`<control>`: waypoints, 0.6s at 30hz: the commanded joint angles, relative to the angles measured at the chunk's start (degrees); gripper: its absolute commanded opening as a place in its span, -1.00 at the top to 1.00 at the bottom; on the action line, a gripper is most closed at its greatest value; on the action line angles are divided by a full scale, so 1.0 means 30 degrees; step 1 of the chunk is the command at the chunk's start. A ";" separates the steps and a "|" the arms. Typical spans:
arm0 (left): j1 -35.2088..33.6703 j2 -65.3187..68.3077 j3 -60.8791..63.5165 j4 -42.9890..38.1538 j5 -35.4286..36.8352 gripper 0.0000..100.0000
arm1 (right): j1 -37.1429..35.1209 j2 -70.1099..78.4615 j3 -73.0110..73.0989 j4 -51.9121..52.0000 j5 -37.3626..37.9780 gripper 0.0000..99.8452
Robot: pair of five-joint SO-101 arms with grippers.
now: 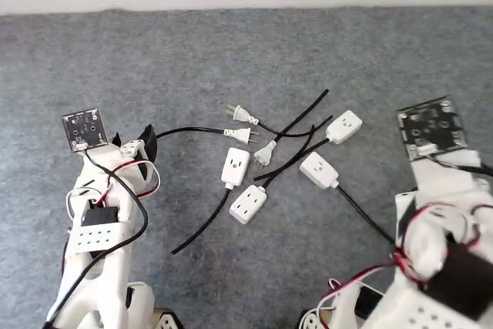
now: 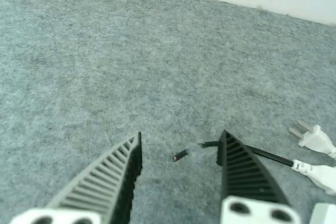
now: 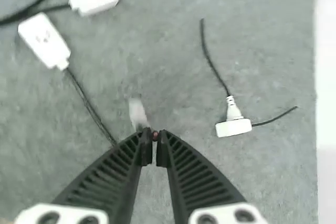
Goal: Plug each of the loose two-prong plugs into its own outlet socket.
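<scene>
Left tool: my left tool [image 2: 181, 135] is open, jaws wide apart, low over the grey surface [image 2: 105, 51] at the left of the scene. It holds nothing.
Cord: the cut end of a black cord [image 2: 181, 156] lies on the surface between the jaws, ungripped.
Near plug: that cord runs right to the near plug [image 1: 242, 135], white, with its prongs pointing right.
Far plug: the far plug [image 1: 241, 114] lies just beyond it with its prongs pointing left. Its cord leads off to the right.
Third plug: the third plug [image 1: 265, 152] lies a little nearer and to the right, prongs toward the near left, just beside the left socket.
Plugs' state: all three lie loose on the surface.
Middle sockets: the left socket [image 1: 235, 166] and the near socket [image 1: 248, 203] are white and lie close together at the middle.
Right sockets: the right socket [image 1: 318, 169] and the far socket [image 1: 343, 126] lie to the right of the plugs. The black cords cross between the two pairs.
Right tool: my right tool [image 3: 154, 132] is closed, its tips together, high over the surface at the near right. A small red spot sits between the tips, and I cannot tell what it is.
White block: a white block [image 3: 233, 124] with a cord fitting on it lies right of my right tool. I cannot tell whether it is a plug seated in a socket.
</scene>
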 commanded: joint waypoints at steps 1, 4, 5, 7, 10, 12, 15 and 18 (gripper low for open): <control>0.0117 -0.0059 -0.0308 -0.0615 -0.0205 0.55 | 0.0190 0.1392 -0.3487 0.1568 -0.1201 0.98; 0.0117 -0.0059 -0.0278 -0.0615 -0.0205 0.55 | 0.0366 0.2593 -0.4161 0.1685 -0.1495 0.98; 0.0117 -0.0059 -0.0278 -0.0615 -0.0205 0.55 | 0.0484 0.3033 -0.4132 0.1685 -0.1524 0.98; 0.0117 -0.0059 -0.0278 -0.0586 -0.0205 0.55 | 0.1040 0.4029 -0.3663 0.1597 -0.1436 0.98; 0.0117 -0.0059 -0.0278 -0.0586 -0.0205 0.55 | 0.1275 0.5875 -0.2842 0.1568 -0.1172 0.98; 0.0117 -0.0059 -0.0278 -0.0586 -0.0205 0.55 | 0.1304 0.7106 -0.2022 0.1187 -0.0264 0.98; 0.0117 -0.0059 -0.0278 -0.0586 -0.0205 0.55 | 0.1421 0.8513 -0.0352 -0.1040 0.0176 0.98; 0.0117 -0.0059 -0.0278 -0.0586 -0.0205 0.55 | 0.2095 0.9714 0.1172 -0.4352 0.0850 0.98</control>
